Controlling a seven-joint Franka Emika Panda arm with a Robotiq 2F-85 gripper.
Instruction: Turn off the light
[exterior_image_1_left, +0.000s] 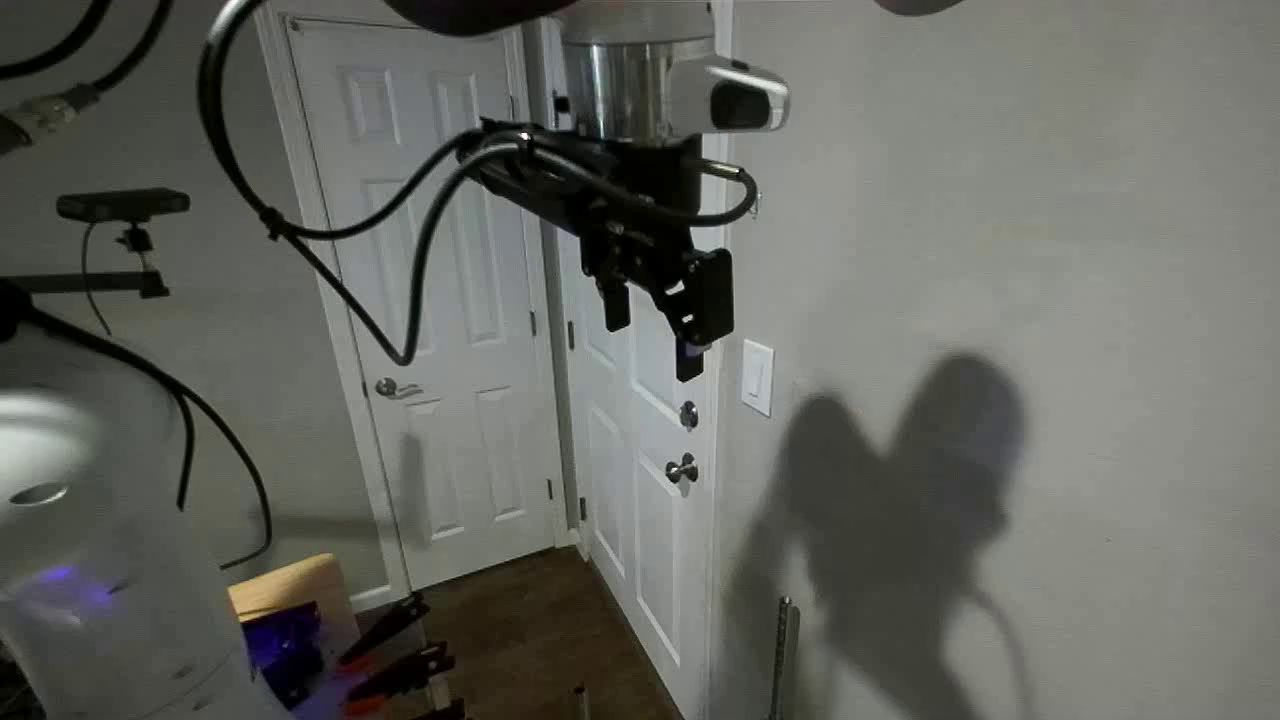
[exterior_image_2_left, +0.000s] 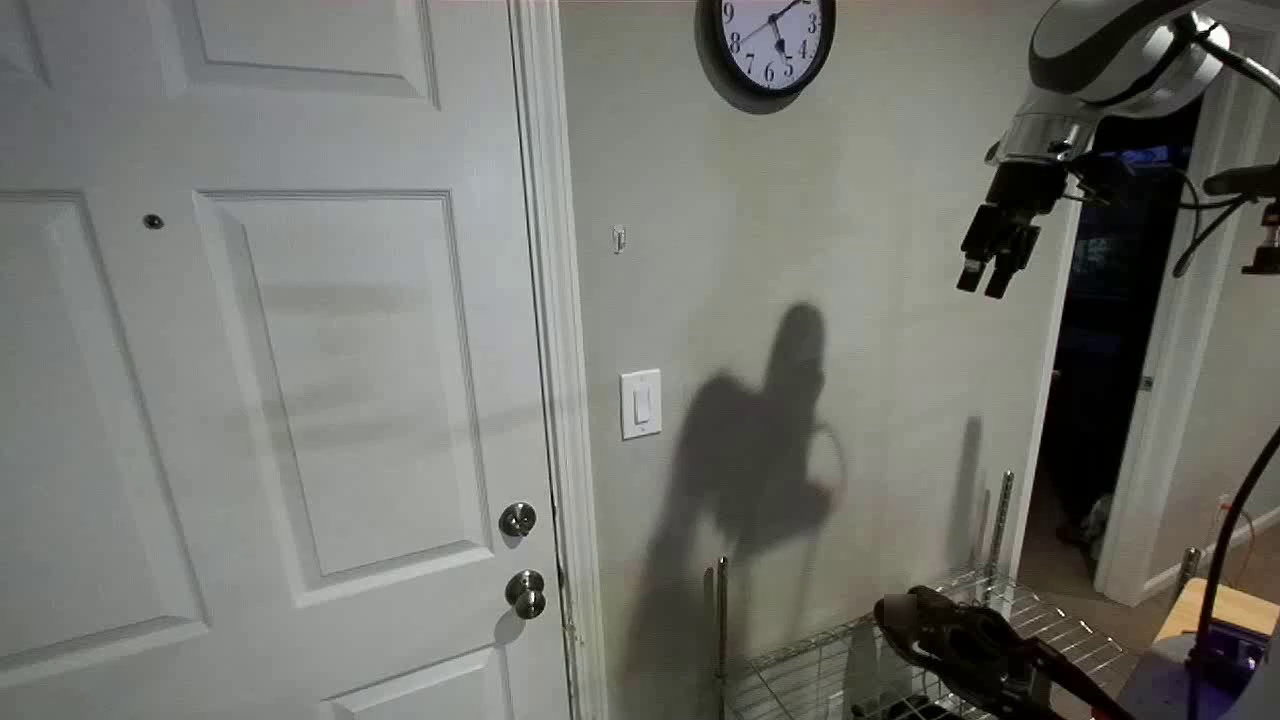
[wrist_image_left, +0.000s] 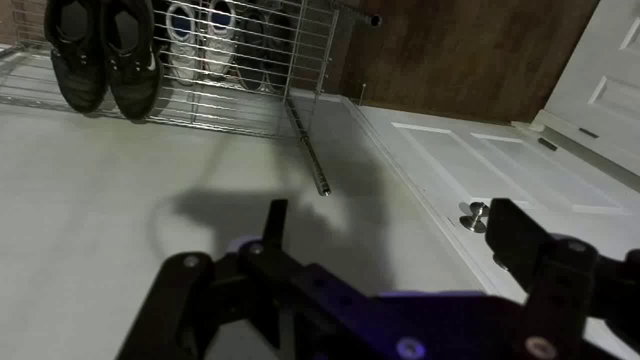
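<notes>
Our gripper (exterior_image_2_left: 983, 285) hangs at the right, well apart from the light switch (exterior_image_2_left: 641, 404); the wrist view shows its two fingers (wrist_image_left: 275, 222) spread, with nothing between them. Going from the left, we meet first the white door (exterior_image_2_left: 340, 380) with its round knob (exterior_image_2_left: 525, 595), which we should leave in peace. Just right of the door frame (exterior_image_2_left: 562, 350), on the wall (exterior_image_2_left: 900, 330), sits the light switch, white and upright. The lamp itself is not visible to us. More to the right falls a dark shadow (exterior_image_2_left: 765, 450), near the switch but not covering it. We judge the paddle (exterior_image_2_left: 642, 404) to be hard, smooth, rather stiff and short in its travel. There is no weight to lift and hardly anything to clasp, so we would press squarely with a fingertip on its upper or lower half; which half, we cannot tell. A slanted push could slide off.
</notes>
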